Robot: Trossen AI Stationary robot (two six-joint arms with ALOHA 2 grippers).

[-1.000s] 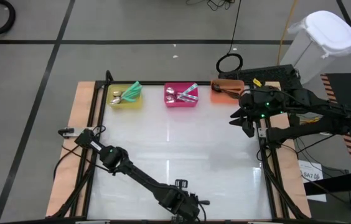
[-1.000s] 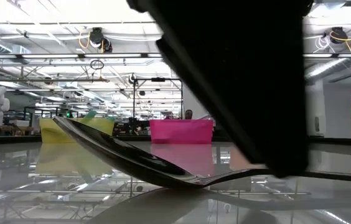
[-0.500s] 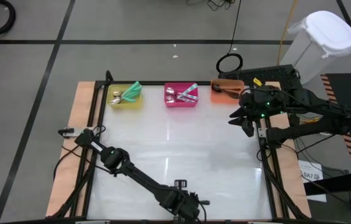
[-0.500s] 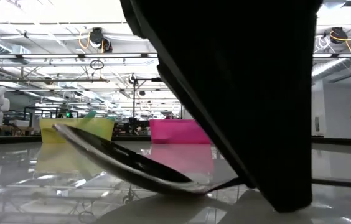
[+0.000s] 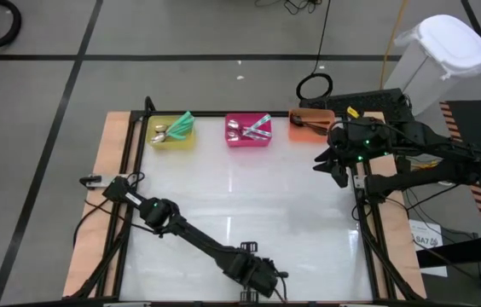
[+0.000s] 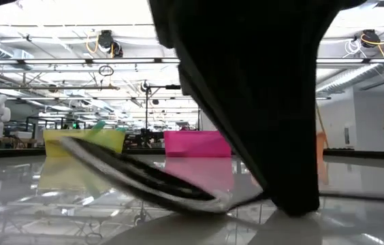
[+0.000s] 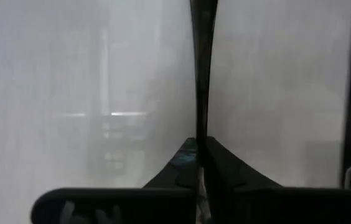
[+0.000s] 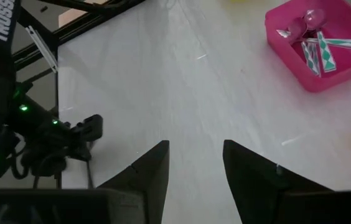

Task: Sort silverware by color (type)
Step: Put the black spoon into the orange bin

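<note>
A dark spoon (image 6: 144, 180) lies at the table's near edge, right in front of the low camera. Its bowl rests on the tabletop and its tip rises to the left. My left gripper (image 5: 262, 277) stands over the spoon's handle, pointing steeply down, and is shut on it. In the left wrist view the handle (image 7: 201, 68) shows as a thin dark line running out from between the fingers. My right gripper (image 5: 336, 166) hangs open at the table's right edge, holding nothing. My left gripper pinches the dark spoon's handle (image 7: 201, 134) between its two fingers, coming from above and pointing steeply down. The handle runs straight out through the gap between them. The spoon's bowl (image 6: 192, 201) is down on the table; the gripper's dark body hides the handle's end.
Along the far edge stand a yellow bin (image 5: 172, 132) with teal-handled spoons, a pink bin (image 5: 248, 130) with shiny spoons, and an orange bin (image 5: 309, 125). The white tabletop (image 5: 249, 205) between the bins and the left gripper is bare. A dark frame borders the table.
My left gripper has sunk a little, down around the spoon's handle. The spoon has stirred: its raised tip sits a bit lower and now shows blurred.
</note>
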